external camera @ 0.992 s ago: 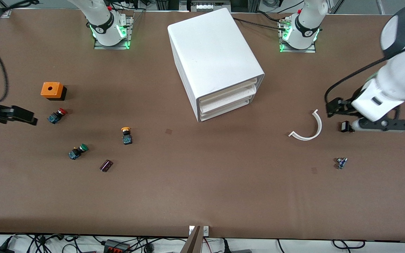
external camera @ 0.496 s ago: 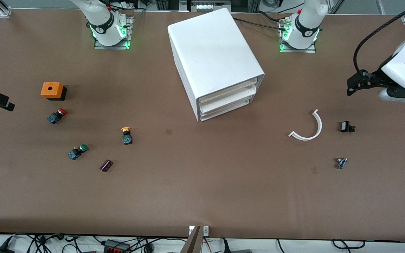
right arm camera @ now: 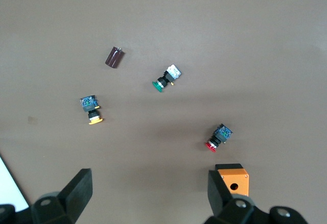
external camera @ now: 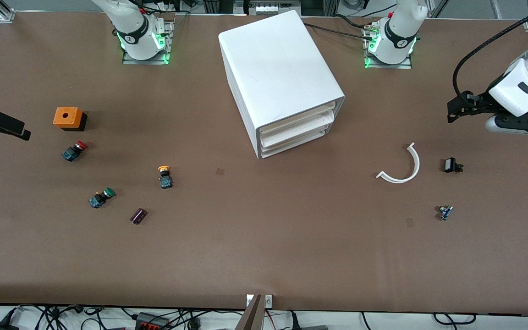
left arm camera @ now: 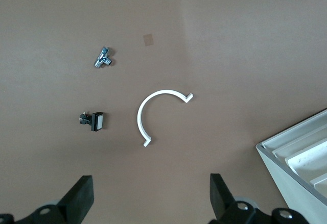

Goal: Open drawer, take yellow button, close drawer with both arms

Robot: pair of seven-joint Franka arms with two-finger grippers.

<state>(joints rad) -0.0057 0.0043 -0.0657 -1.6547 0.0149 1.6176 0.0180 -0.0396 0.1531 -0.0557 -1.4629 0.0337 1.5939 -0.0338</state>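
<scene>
Standing mid-surface between the two arm bases, the cabinet [external camera: 278, 78] is a large boxy white plastic unit with three shallow tray fronts facing the front camera at an angle. Judgement: stiff and light enough to slide when pulled, so it likely needs bracing with one arm. The drawer [external camera: 297, 120] is the uppermost tray, shut, flush with the two below; its thin smooth front lip looks like the only hold and seems slippery. The button [external camera: 165, 176] lies in the open on the brown surface [external camera: 264, 247], toward the right arm's end and nearer the front camera than the cabinet: round orange-yellow cap, black-and-blue body, lying on its side. Judgement: light, rigid, prone to rolling; best taken across the squarer body, not the cap. The left gripper [left arm camera: 148, 198] hovers wide open, empty, over the surface near a white curved strip [external camera: 401, 166]. The right gripper [right arm camera: 148, 196] hovers wide open, empty, beside an orange box [external camera: 67, 117].
</scene>
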